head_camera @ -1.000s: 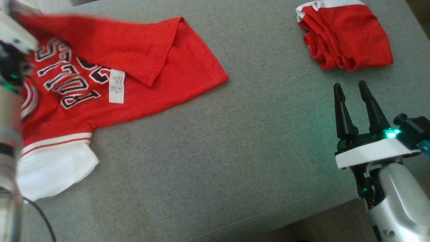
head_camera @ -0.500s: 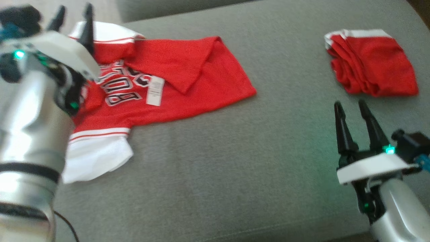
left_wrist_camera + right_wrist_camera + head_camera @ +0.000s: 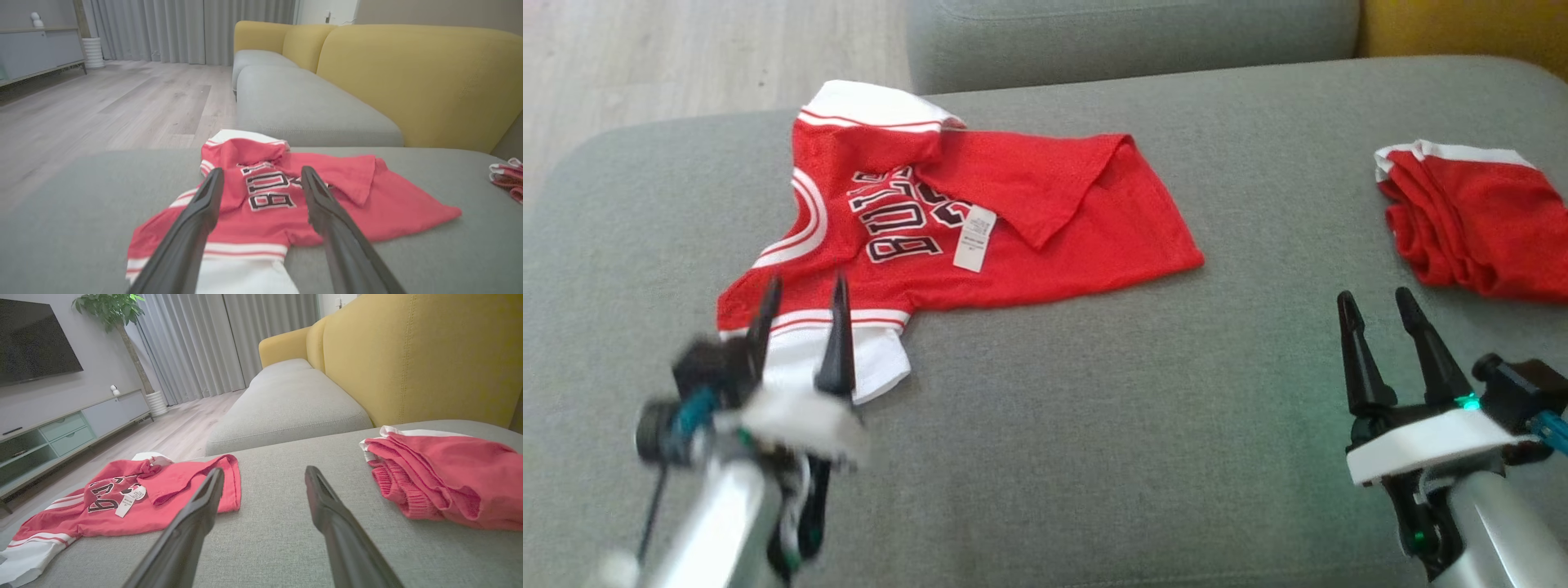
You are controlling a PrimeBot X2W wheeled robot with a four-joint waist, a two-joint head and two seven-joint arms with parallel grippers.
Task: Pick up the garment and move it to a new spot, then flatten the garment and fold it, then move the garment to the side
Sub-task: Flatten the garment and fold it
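Just beyond the tips of the left jaws, which stand wide apart and empty, lies a white sleeve band (image 3: 866, 367) of the red jersey (image 3: 1094, 245). The jersey is spread, crumpled, on the grey sofa cushion (image 3: 1094, 408). Farther ahead of those tips come the black lettering, a white tag (image 3: 974, 238) and a flap (image 3: 1029, 180) of the body doubled back over itself. Farthest off is the second white band (image 3: 866, 102), at the cushion's far edge. The right jaws are likewise apart and empty, with the jersey well off to their left and a folded red garment (image 3: 1478, 237) ahead of them and slightly right. The jersey looks like thin, light mesh, limp and with no stiffness of its own. It would likely sag and bunch from any single pinch. The best holds, I judge, are the two hem corners or the shoulder bands, one per arm, where thicker trim gives purchase. The doubled flap needs drawing out first.
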